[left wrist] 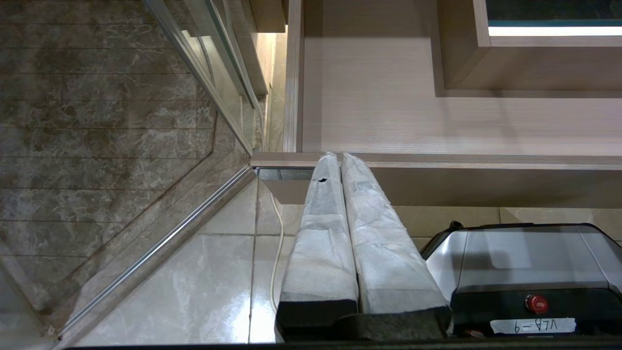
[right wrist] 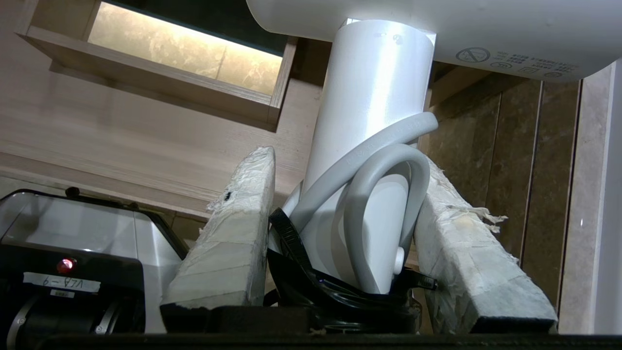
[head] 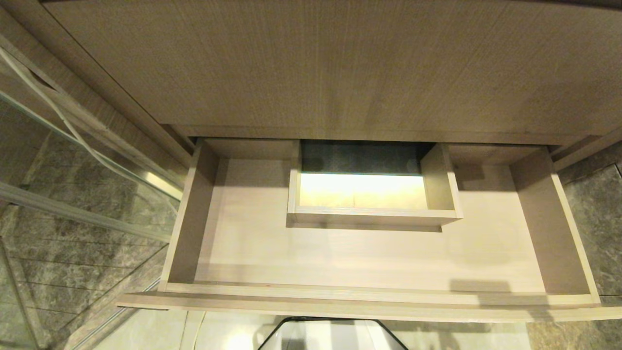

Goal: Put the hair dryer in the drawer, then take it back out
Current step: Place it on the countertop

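The left gripper (left wrist: 335, 158) hangs near the front of the drawer (head: 189, 218), padded fingers pressed together; the wood-grain box lies pulled out, nothing in it. The right gripper (right wrist: 347, 160) clamps the hair dryer (right wrist: 374, 112) by its slim handle: smooth plastic, probably light but slippery, with its stiff cord (right wrist: 384, 160) looped alongside

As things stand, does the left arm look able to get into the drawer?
Probably yes. The drawer stands pulled out and bare, open from above, and the left end effector, fingers together, sits just outside its front edge. The hair dryer is in the right end effector.
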